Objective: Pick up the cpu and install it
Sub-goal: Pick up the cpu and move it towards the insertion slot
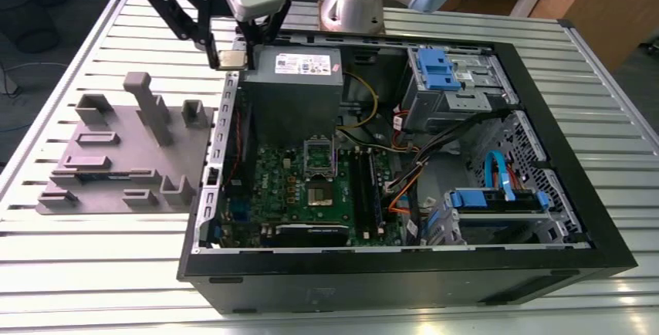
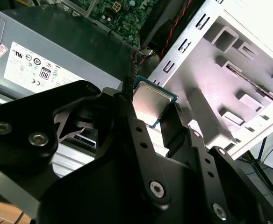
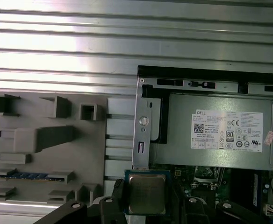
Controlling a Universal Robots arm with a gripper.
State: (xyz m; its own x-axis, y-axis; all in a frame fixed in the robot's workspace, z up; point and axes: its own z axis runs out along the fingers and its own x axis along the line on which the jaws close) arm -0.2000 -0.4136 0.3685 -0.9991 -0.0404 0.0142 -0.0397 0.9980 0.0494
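Jaws clenched on the cpu (image 3: 147, 193), a small square chip with a shiny silver-grey top and a thin greenish rim, held in the air over a corner of the open computer case (image 1: 412, 281). Inside the case lie a grey power supply (image 1: 296, 72), a green motherboard (image 1: 273, 184) and blue drive bays (image 1: 437, 69). Beside the case, a grey fixture (image 1: 113, 157) rests on the slatted tabletop (image 1: 82, 262).

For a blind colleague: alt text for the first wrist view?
The gripper holds the cpu near an open computer case and its grey power supply. A grey fixture plate lies beside the case on the slatted table.
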